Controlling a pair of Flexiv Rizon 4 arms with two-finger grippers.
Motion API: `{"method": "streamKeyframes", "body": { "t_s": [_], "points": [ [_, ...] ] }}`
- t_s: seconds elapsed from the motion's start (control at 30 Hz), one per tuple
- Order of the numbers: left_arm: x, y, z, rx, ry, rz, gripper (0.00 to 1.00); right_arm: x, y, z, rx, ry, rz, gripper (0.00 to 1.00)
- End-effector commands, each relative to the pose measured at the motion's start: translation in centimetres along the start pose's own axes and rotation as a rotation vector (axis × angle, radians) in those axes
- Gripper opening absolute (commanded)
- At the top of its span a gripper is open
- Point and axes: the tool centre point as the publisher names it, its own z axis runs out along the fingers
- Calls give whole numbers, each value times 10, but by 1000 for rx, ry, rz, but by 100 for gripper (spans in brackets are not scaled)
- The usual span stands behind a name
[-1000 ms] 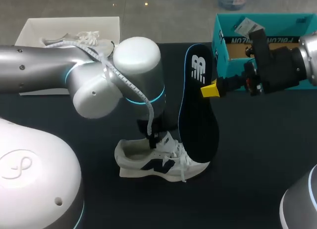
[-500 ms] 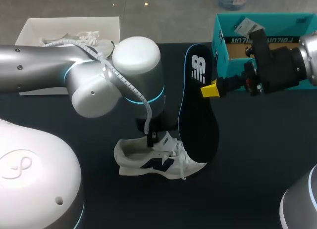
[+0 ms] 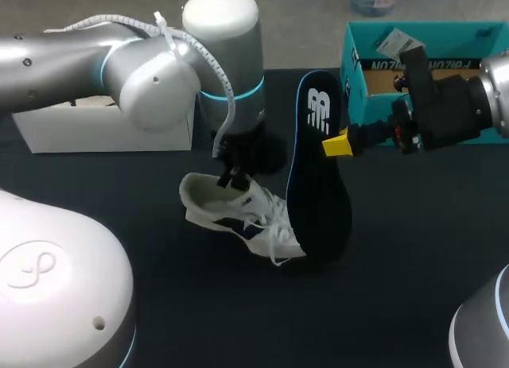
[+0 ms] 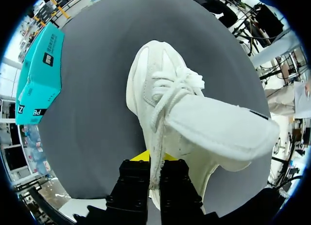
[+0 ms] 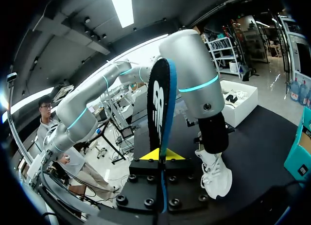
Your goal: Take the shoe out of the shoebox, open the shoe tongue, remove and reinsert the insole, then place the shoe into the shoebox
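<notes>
Shoe (image 3: 238, 213): white cloth upper, matt, slightly fuzzy; woven cord laces. Insole (image 3: 318, 185): matt black, smooth, w/ blue rim. Shoebox (image 3: 354, 82): teal cardboard, matt, plain brown inside. Table (image 3: 413, 249): dark, matt. L arm (image 3: 151, 82): satin silver metal, glossy white plastic caps.

left arm (image 3: 135, 74), silver with a cyan light ring: in from the left, elbow high, last link vertical, wrist pointing straight down. left gripper (image 3: 231, 176), black two-finger: hangs under the wrist, fingers pinched together on the collar edge of the white sneaker (image 3: 238, 217). right arm (image 3: 495, 86), silver: in from the right, black wrist level, pointing inward. right gripper (image 3: 337, 144): clamped on the edge of the upright black insole (image 3: 318, 201). Wrist view shows one yellow tip on each side (image 5: 159, 156).
</notes>
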Motion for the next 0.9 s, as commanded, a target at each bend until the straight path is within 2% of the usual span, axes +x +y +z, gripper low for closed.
{"method": "streamKeyframes", "body": {
  "t_s": [0.03, 0.07, 0.13, 0.2, 0.27, 0.6, 0.7, 0.73, 0.9],
  "points": [
    [-9, -3, -2, -33, 119, 813, 0, -1, 1, 3, 2, 0, 1, 0],
    [-9, -3, -1, -13, 96, 926, 0, -1, 1, 3, 2, 0, 1, 0],
    [-9, -5, 2, -34, 57, 1065, 0, -1, 1, 3, 2, 0, 1, 0],
    [-3, -7, -1, 19, -55, 1210, 0, -1, 1, 3, 2, 0, 1, 0],
    [-8, -12, -7, -19, -74, 1005, 0, -1, 1, 3, 2, 0, 1, 0],
    [-8, -12, -7, -19, -74, 1005, 0, -1, 1, 3, 2, 0, 1, 0],
    [-15, -11, -2, 26, -98, 1087, 0, -1, 1, 3, 2, 0, 1, 0],
    [-19, -11, 0, 24, -71, 1100, 0, -1, 1, 3, 2, 0, 1, 0],
    [-32, -12, 2, 30, -93, 1087, 0, -1, 1, 3, 2, 0, 1, 0]
  ]
}}
